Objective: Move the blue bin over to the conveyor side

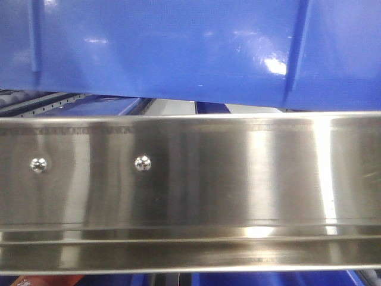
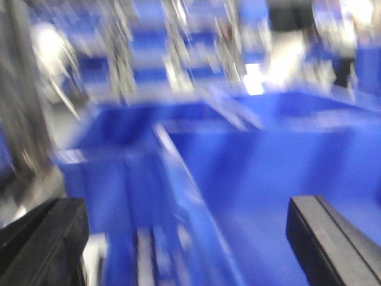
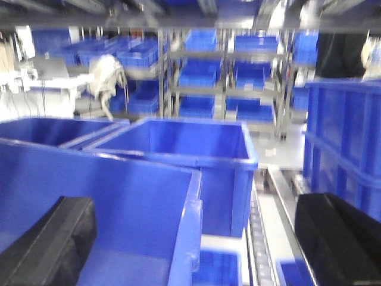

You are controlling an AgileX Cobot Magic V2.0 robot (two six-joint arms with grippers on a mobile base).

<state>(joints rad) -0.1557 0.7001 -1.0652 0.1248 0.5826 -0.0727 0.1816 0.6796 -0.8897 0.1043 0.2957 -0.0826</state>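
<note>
Blue bin (image 1: pixel 178 47) sits just above the steel rail (image 1: pixel 190 179), left claw (image 2: pixel 184 238) and right claw (image 3: pixel 196 238) both spread astride its walls, nothing pinched, so an uneven push could skew it into the rail.

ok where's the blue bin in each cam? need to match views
Front: the blue bin fills the top band, above the steel rail.
Left wrist: blurred; it takes up the centre and right, with its rim running diagonally.
Right wrist: lower left, nearest of several blue bins.
Shared landmark: the bin's glossy blue wall. The rail shows only in front.
</note>
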